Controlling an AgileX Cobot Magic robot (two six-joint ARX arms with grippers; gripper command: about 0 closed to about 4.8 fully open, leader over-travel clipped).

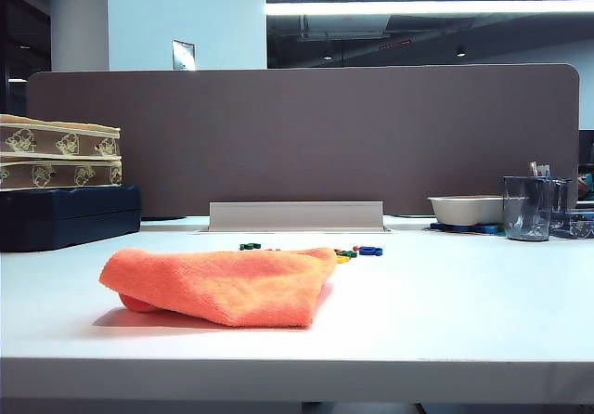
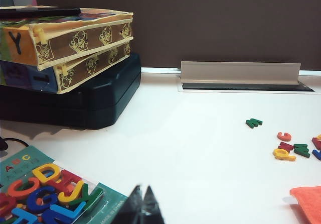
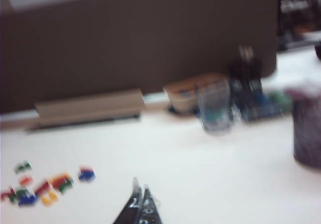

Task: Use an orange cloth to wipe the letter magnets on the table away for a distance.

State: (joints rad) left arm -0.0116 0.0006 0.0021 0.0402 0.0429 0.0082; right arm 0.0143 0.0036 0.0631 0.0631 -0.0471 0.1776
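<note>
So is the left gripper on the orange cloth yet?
Apart. The left wrist view shows the shut left gripper with bare table between it and the orange cloth.

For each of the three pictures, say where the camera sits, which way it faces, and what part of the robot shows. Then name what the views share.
Exterior: low at the table's front edge, facing the divider; no robot shows.
Left wrist: above the left gripper, jaws shut, facing the stacked boxes.
Right wrist: above the right gripper, shut, facing the cup.
Shared: the letter magnets appear in all; the orange cloth in two.
</note>
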